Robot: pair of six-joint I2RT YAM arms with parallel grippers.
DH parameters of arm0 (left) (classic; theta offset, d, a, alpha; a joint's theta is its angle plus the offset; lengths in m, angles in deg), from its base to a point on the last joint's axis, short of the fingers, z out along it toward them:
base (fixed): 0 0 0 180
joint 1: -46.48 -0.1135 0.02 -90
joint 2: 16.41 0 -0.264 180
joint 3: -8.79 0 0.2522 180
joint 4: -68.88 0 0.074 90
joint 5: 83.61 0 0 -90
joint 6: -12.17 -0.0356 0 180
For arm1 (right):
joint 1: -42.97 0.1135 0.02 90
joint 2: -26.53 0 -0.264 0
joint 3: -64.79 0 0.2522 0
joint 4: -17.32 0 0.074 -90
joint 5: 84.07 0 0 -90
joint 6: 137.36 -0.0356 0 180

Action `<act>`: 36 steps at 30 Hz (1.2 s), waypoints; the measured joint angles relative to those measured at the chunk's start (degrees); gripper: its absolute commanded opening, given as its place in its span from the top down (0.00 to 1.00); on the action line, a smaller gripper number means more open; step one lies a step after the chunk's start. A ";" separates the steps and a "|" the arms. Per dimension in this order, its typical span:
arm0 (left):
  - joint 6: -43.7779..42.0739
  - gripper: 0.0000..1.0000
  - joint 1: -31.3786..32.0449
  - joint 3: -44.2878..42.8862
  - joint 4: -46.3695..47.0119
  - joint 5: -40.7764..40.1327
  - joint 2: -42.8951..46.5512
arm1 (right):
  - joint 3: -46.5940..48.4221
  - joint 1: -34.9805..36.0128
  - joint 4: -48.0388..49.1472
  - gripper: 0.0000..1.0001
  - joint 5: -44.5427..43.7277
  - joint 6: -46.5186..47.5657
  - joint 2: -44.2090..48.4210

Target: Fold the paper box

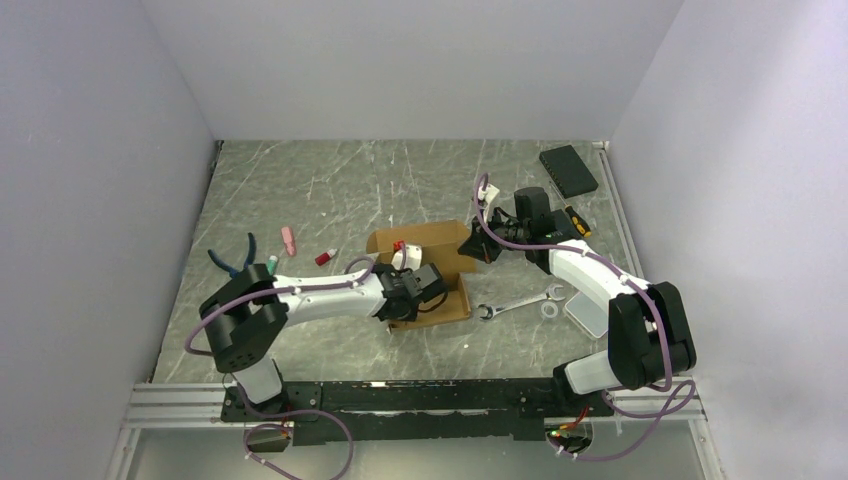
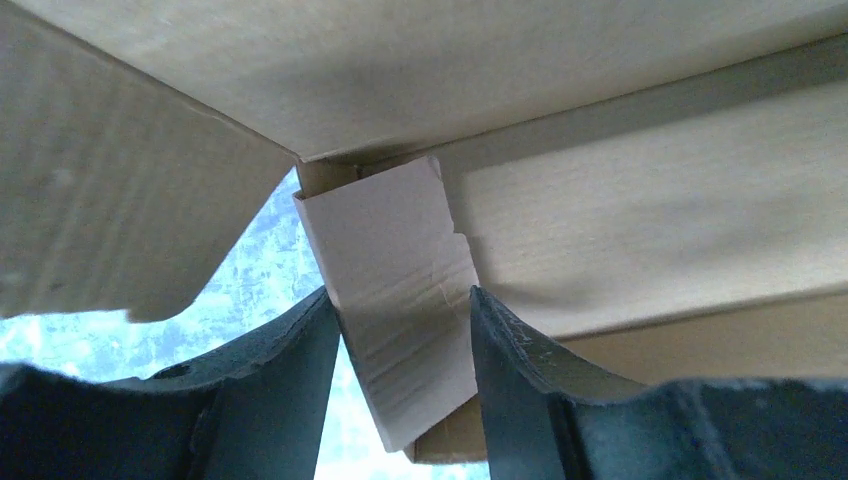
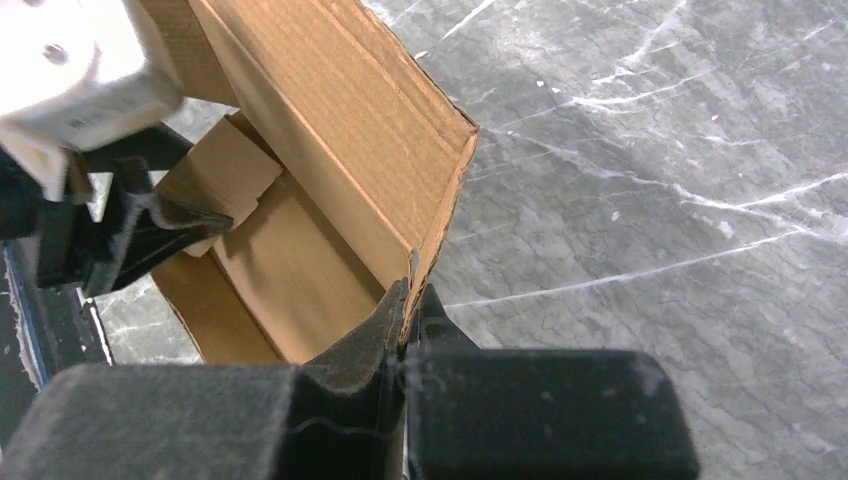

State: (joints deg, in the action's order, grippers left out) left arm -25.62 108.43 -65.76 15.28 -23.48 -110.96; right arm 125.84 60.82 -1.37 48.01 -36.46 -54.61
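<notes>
Top external view: near the middle of the desk (image 1: pixel 330 180), the paper box (image 1: pixel 430 245) is seen half-formed between both arms. The right end effector (image 3: pixel 410 300) is clamped on the upright wall's corner edge and should be held firm as anchor, while the left end effector (image 2: pixel 400 300), fingers apart astride the small inner flap (image 2: pixel 395 250), should be pushed squarely along the crease. Bare desk is available beyond the box; a wrench (image 1: pixel 518 302) lies near its right front corner.
</notes>
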 measured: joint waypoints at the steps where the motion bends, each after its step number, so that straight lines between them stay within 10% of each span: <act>1: 0.04 0.46 0.00 0.17 0.09 0.22 -0.98 | 0.00 0.00 0.00 1.00 0.02 0.00 0.00; 4: 0.20 0.53 -0.28 1.01 0.31 0.90 -2.89 | 0.00 0.00 0.00 1.00 0.00 0.00 0.00; 9: 0.48 1.00 -1.40 2.10 2.21 1.99 -3.74 | 0.00 0.04 0.04 1.00 -0.02 0.00 0.00; 17: 1.25 0.99 -2.86 0.66 1.29 1.38 -5.44 | 0.00 -0.09 -0.13 1.00 -0.17 0.02 0.20; 26: -0.79 0.50 -3.08 0.02 -0.66 1.27 -5.14 | 0.00 -0.07 0.31 1.00 -0.07 0.00 0.20; 36: -2.03 0.47 -2.99 0.07 1.73 4.61 0.72 | 0.00 0.09 0.28 1.00 0.00 0.00 0.22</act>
State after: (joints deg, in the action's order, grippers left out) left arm -27.66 105.44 -65.70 17.01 -18.87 -110.24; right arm 125.84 60.90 -1.08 48.01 -36.46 -54.39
